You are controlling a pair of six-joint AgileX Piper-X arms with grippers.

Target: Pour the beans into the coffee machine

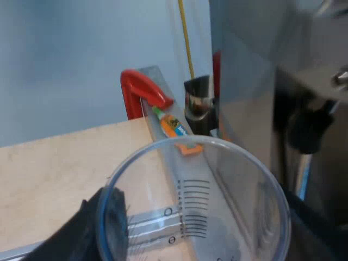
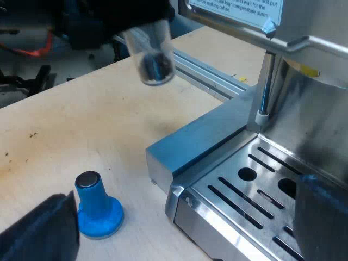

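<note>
L claw (image 1: 204,225) pinches glass (image 1: 239,179) by its sides. It hangs above table (image 2: 81,136), near machine (image 2: 304,81) - beans (image 2: 155,66) dark in its base. R claw (image 2: 179,228) spread wide, nothing between fingers, low by tray (image 2: 234,198) edge - blue tamper (image 2: 98,212) upright on table near one finger.

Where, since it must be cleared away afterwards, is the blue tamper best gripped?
The blue tamper stands on its wide flat base on the table; its stem is narrow and round. Probably grip the stem, coming down from above, jaws either side.
</note>
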